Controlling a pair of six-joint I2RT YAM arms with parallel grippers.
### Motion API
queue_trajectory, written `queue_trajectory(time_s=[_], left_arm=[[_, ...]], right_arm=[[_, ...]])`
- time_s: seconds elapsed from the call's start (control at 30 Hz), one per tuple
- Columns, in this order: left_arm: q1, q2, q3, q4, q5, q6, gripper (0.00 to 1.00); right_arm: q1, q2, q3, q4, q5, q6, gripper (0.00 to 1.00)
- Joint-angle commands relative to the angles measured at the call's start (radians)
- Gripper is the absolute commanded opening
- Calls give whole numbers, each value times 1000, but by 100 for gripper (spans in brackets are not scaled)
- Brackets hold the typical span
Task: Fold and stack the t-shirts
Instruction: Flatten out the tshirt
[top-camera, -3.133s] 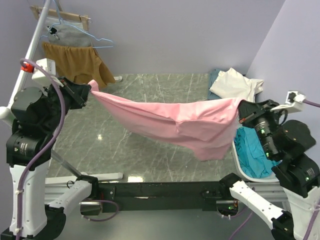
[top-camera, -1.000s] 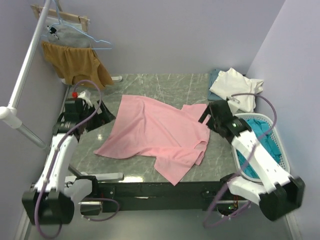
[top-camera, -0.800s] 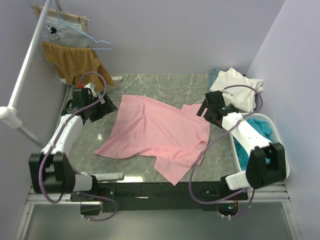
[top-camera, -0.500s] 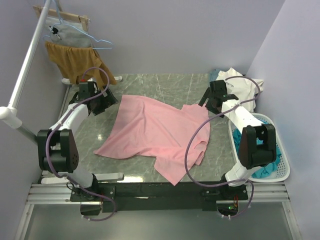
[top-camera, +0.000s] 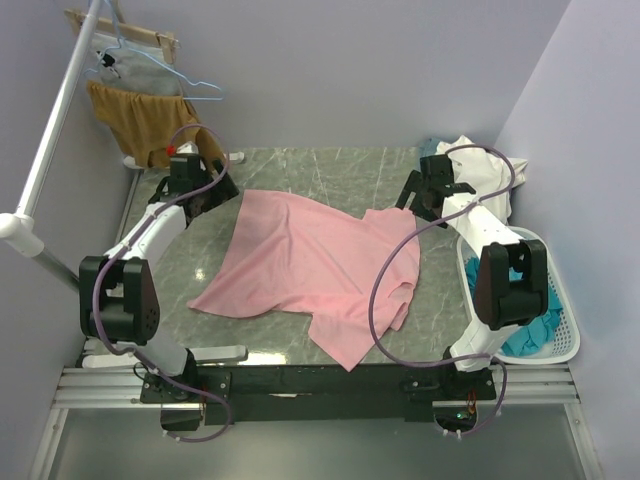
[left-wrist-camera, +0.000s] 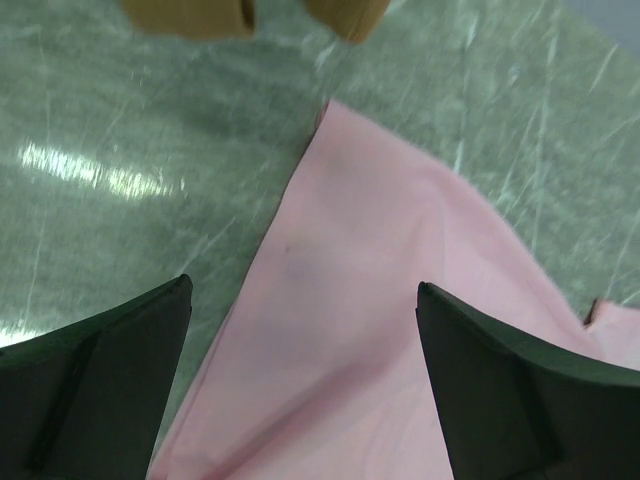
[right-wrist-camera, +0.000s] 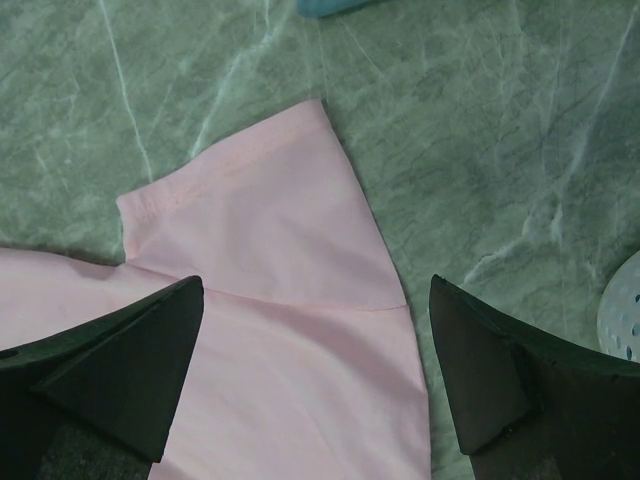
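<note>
Both arms are stretched far across the counter, and the left fingers and right fingers are spread wide, empty, above the far corners of the pink t-shirt.

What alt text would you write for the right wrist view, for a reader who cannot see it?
A light pink t-shirt lies flat on a grey-green marbled table, one short sleeve pointing away, framed by the open right gripper, whose two dark fingers stand wide apart at the bottom corners. A white basket rim shows at the right edge.

Hanging mustard garment, laundry basket
</note>
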Motion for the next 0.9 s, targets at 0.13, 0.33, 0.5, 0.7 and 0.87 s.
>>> queue_trajectory(time_s=[0.13,0.33,0.5,0.7,0.87], left_arm=[[19,-215,-192,319,4,-53,99],[-7,-133,-45,135,-221,-1,100],[-47,-110,-96,244,-326,59,100],[-62,-15,-44,183,-291,54,99],[-55,88,-27,212,-205,39,99]], right_arm=[[-16,-25,5,17,32,-46,100],[-19,-3,9,22,1,-40,100],[-19,18,23,20,-13,-42,100],[-19,46,39,17,-28,-49,100],[-19,47,34,19,-28,-55,100]])
